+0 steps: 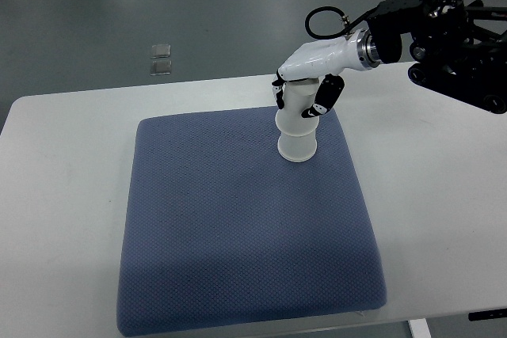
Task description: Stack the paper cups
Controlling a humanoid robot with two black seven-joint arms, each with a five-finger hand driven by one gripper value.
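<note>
A stack of white paper cups (297, 131) stands upside down on the far right part of the blue mat (238, 227). My right hand (305, 94) reaches in from the upper right and its black fingers with white markings are curled around the top cup of the stack. The lower cup's rim (297, 152) rests on the mat. The left arm does not show in the top view.
The blue mat lies on a white table (444, 195). A small clear object (162, 58) sits on the grey floor beyond the table's far edge. My right arm's black structure (459, 45) hangs over the table's far right corner.
</note>
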